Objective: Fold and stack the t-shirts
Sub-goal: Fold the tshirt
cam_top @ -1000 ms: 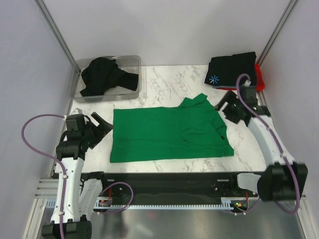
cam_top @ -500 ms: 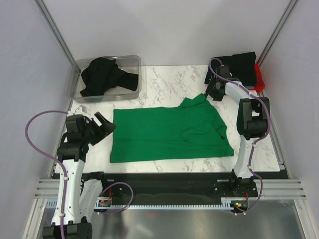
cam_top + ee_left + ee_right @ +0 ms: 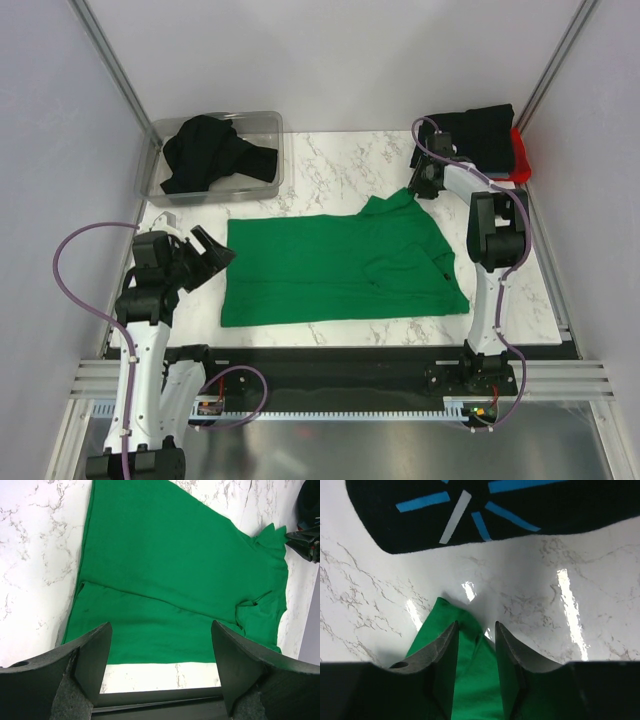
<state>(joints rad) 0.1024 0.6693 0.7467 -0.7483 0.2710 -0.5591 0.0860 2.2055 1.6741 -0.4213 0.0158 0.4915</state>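
The bright green t-shirt lies spread flat on the marble table, one sleeve pointing to the far right. My right gripper is down at that sleeve; in the right wrist view its jaws stand narrowly apart, straddling the sleeve's edge. A folded black t-shirt with the blue-white starburst lies just beyond it, on the stack at the far right, with a red one under it. My left gripper is wide open and empty at the shirt's left hem.
A clear plastic bin at the far left holds a crumpled black t-shirt. Grey walls stand close on both sides. The black rail of the arm bases runs along the near table edge.
My right arm swung from beside the shirt's right side to its far sleeve and settled over it. My left gripper edged slightly toward the hem.
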